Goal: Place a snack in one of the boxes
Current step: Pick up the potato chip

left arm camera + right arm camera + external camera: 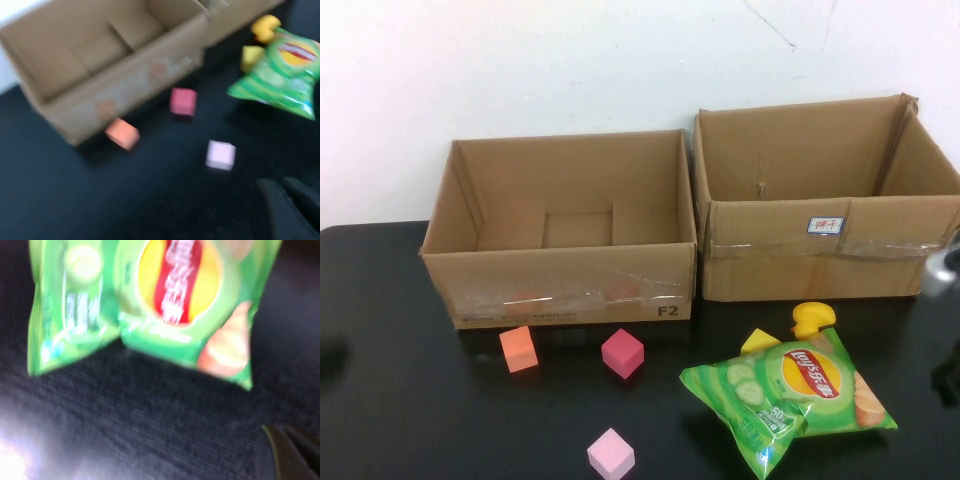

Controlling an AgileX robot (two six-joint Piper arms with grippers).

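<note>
A green chips bag [790,395] lies flat on the black table in front of the right box; it also shows in the left wrist view [280,70] and the right wrist view [150,305]. Two open, empty cardboard boxes stand at the back: the left box [560,285] and the right box [820,265]. My left gripper [282,182] is shut and empty above the table, near the light pink cube and well left of the bag. My right gripper [280,429] is shut and empty, just short of the bag's near edge. The right arm [945,272] shows as a blur at the table's right edge.
An orange cube [518,348], a dark pink cube [622,352] and a light pink cube [610,454] lie in front of the left box. A yellow duck [813,320] and a yellow block [758,342] sit right behind the bag.
</note>
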